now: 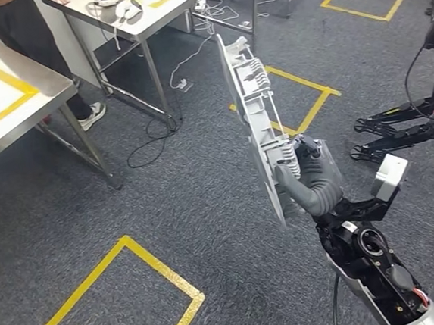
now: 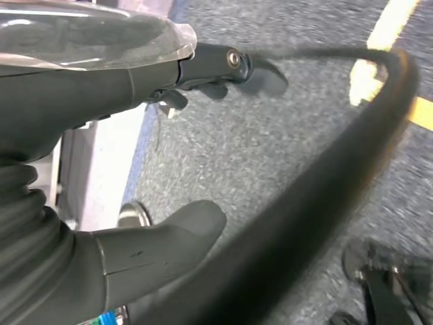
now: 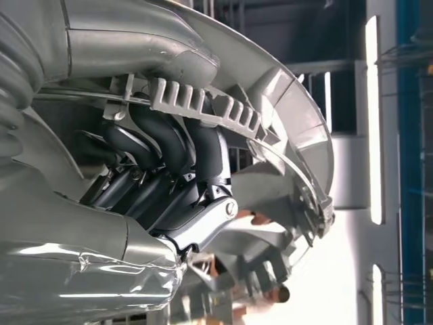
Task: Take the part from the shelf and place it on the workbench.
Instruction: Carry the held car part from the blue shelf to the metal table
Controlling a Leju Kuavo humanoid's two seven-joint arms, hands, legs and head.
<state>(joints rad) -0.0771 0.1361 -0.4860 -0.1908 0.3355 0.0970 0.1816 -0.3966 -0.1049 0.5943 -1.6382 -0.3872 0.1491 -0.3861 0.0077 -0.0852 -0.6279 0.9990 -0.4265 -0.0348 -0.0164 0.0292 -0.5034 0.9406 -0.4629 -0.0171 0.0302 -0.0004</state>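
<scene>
The part [image 1: 254,106] is a long grey plastic panel with ribs and white clips. My right hand [image 1: 310,175] grips its lower end and holds it upright over the carpet. In the right wrist view the dark fingers [image 3: 173,145] curl around the ribbed edge of the part [image 3: 275,128]. My left hand [image 2: 153,156] hangs over the carpet with thumb and fingers apart and nothing between them. A workbench [image 1: 9,101] with yellow tape on its top stands at the left.
A second metal table [image 1: 150,12] stands at the back, with a person's legs [image 1: 31,34] beside it. Cables [image 1: 188,62] trail on the carpet under it. Yellow tape squares [image 1: 120,300] mark the floor. A black jointed robot limb is at the right.
</scene>
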